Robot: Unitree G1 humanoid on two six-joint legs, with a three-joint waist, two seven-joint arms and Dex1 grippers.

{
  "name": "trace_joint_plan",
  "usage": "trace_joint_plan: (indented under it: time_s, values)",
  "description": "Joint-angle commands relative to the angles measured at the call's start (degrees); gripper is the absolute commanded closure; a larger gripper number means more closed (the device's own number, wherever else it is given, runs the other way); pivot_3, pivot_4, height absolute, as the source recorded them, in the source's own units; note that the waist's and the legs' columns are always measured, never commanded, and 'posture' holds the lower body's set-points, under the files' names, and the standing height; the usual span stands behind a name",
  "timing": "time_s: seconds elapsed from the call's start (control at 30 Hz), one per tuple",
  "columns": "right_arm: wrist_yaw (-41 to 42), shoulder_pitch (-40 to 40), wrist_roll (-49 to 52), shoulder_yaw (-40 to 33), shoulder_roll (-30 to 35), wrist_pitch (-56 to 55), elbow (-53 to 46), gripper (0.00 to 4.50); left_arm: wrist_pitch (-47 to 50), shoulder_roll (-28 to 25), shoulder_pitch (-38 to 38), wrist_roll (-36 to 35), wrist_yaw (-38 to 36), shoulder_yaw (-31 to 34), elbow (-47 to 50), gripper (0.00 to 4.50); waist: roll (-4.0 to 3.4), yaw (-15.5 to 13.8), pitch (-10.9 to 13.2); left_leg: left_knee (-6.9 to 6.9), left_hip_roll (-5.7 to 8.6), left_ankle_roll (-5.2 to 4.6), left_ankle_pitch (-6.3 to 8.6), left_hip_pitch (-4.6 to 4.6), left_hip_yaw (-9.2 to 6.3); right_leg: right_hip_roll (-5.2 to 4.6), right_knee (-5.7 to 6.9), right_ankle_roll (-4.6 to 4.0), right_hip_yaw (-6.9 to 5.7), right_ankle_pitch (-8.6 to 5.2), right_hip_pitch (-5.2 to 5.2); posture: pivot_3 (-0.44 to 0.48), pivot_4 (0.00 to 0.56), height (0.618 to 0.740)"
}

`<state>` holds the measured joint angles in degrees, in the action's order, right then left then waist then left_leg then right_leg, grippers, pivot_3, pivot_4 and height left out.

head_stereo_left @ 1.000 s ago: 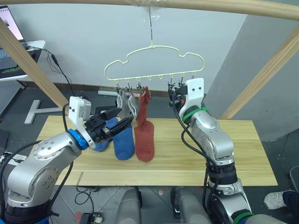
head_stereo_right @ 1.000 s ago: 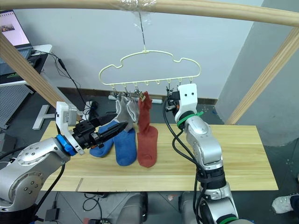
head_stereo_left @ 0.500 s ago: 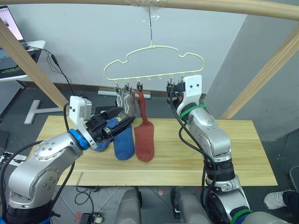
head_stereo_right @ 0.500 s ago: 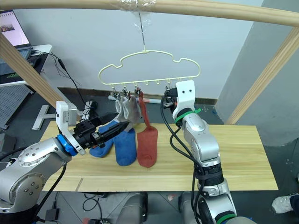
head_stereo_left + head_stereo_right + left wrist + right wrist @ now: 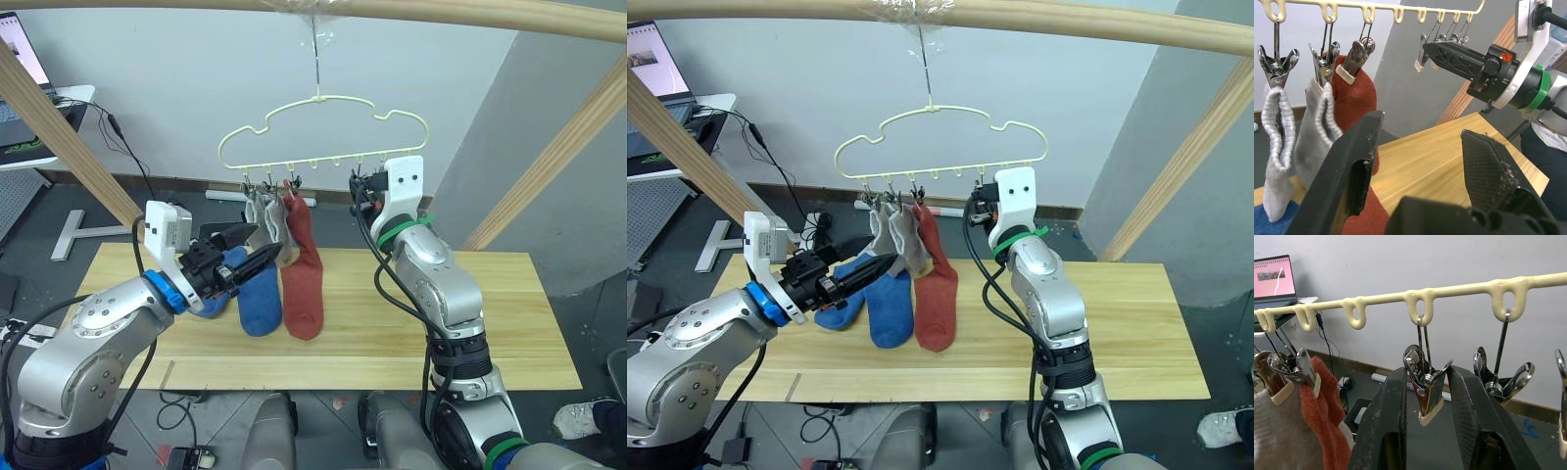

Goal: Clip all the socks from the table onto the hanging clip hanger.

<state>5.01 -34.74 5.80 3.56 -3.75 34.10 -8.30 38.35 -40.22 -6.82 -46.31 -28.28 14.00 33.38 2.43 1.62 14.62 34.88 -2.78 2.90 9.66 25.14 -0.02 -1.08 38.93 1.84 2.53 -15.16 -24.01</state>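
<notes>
A thin pale yellow wire clip hanger [image 5: 323, 129] with a wavy top hangs by its hook from a thick wooden pole [image 5: 411, 10] running across overhead. Two light grey knit socks [image 5: 893, 233] hang from the first two clips on the robot's left, and a rust red sock [image 5: 304, 257] hangs from the third clip just beside them, its toe hanging above a second rust red sock on the long light wooden plank table [image 5: 470, 323]. Two blue socks [image 5: 257, 294] also lie on the table under the hanging ones, partly behind the left gripper [image 5: 257, 247], so I cannot make out any more socks there.

The left gripper's black fingers [image 5: 1354, 171] are spread wide apart with nothing between them, pointing at the hung socks from the left. The right gripper [image 5: 1425, 396] is raised to the bar, its fingers closed in around a small metal clip [image 5: 1425, 391] and touching it on both sides. More clips hang free next to it. A slanted wooden frame post [image 5: 554, 157] stands to the right, and a laptop [image 5: 654, 59] sits on a side desk at far left.
</notes>
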Motion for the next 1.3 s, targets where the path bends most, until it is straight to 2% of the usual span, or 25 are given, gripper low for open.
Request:
trace_joint_plan:
  time_s: [0.03, 0.13, 1.3]
  values:
    - [0.2, -0.8, 0.6, 0.2, -0.4, -1.4, -1.0, 1.98, -0.6, 0.1, -0.4, -0.2, -0.3, 1.2, 1.4, 1.61, 0.0, 0.0, 0.0, 0.0, 0.0, 0.0, 0.0, 0.0, 0.0, 0.0, 0.0, 0.0, 0.0, 0.0, 0.0, 0.06, 0.201, 0.74]
    - [0.0, -0.8, 0.4, 0.3, -0.5, -1.3, -1.0, 0.99, -0.5, 0.1, -0.4, -0.2, -0.4, 1.2, 1.4, 1.61, 0.0, 0.0, 0.0, 0.0, 0.0, 0.0, 0.0, 0.0, -0.01, 0.0, 0.01, 0.0, 0.0, 0.0, 0.0, 0.06, 0.201, 0.74]
    - [-0.5, -0.8, 0.7, 0.7, -2.4, 1.1, -2.4, 0.99, -0.8, 0.7, -0.2, 0.4, 0.1, 1.1, 1.3, 1.61, 0.0, 0.0, 0.0, 0.02, 0.0, 0.0, 0.0, 0.0, -0.03, 0.01, 0.03, -0.01, -0.01, 0.01, 0.01, 0.068, 0.212, 0.74]
